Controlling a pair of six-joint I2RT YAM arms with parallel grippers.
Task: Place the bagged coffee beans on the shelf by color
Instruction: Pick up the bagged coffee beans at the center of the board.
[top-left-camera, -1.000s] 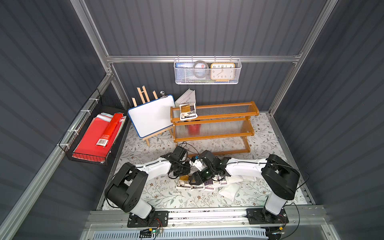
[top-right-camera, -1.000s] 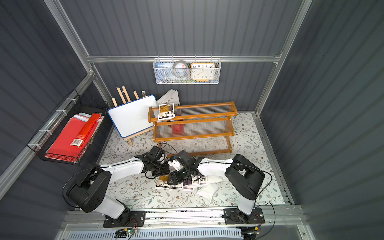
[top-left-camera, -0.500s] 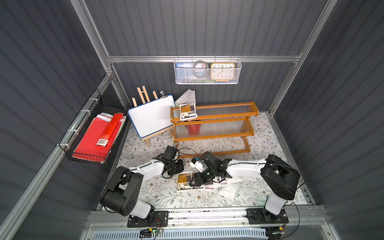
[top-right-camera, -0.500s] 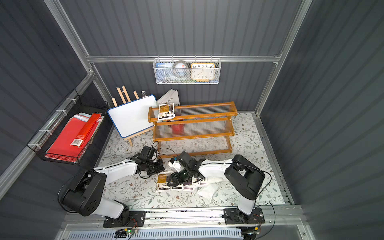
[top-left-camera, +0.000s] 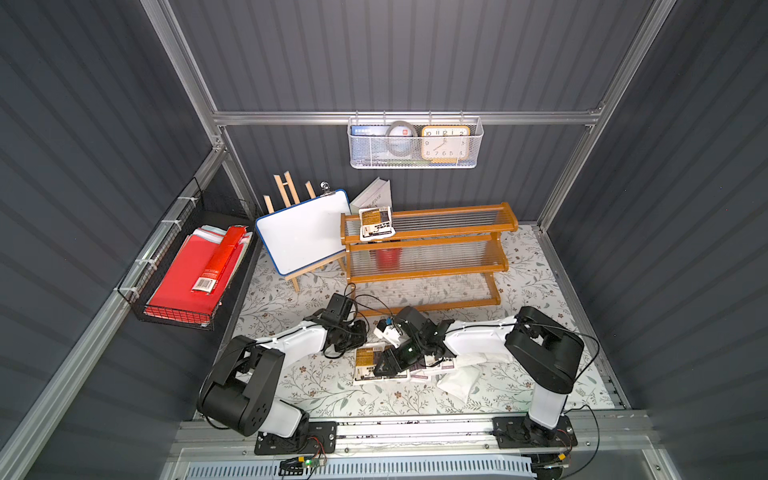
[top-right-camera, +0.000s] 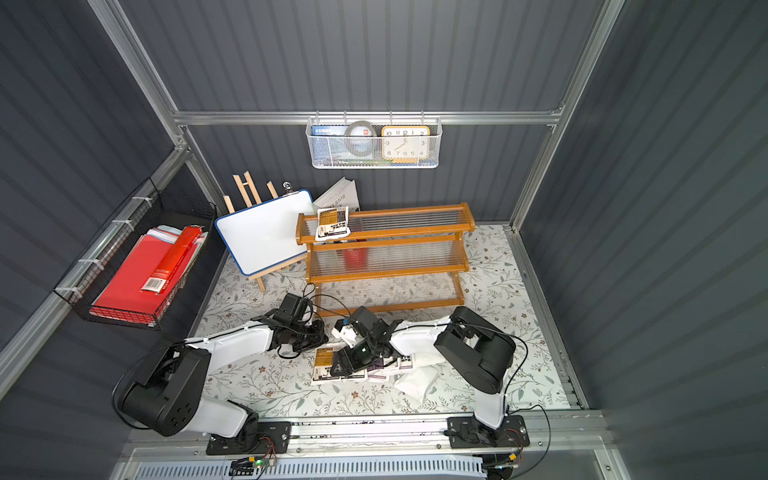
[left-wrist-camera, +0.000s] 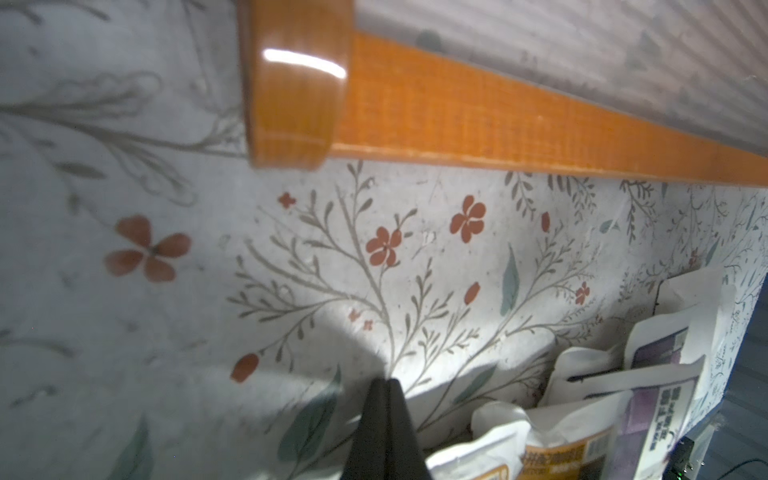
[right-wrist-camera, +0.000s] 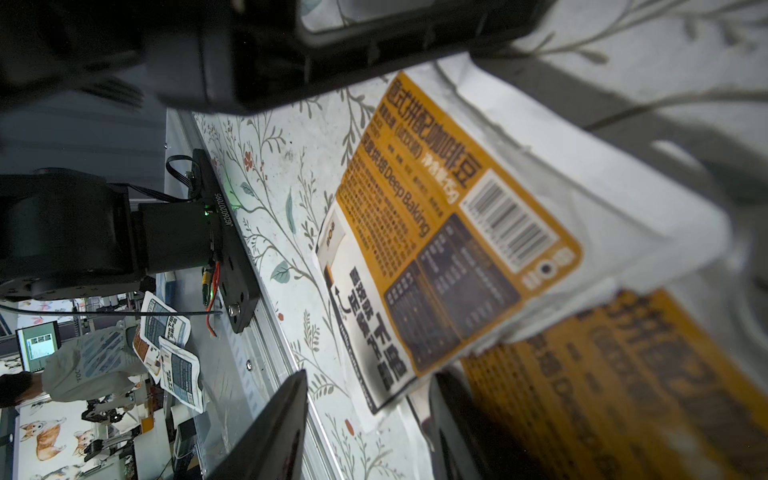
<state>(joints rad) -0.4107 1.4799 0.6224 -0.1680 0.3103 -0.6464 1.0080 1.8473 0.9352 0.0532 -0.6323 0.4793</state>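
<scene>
- Left gripper: clenched, empty; coffee pouches just beside it.
- Right gripper: jaws apart, orange-brown pouch corner between them.
- Shelf: ahead of both grippers, carrying top-tier pouch.

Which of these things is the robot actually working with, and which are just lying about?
Part of the job:
- the coffee pouches heaped on the mat
- the orange-label pouch on the top tier
- the wooden shelf

Just lying about:
- the whiteboard
- the white wire basket with its clock
- the black wire basket of red folders
- the book behind the shelf
</scene>
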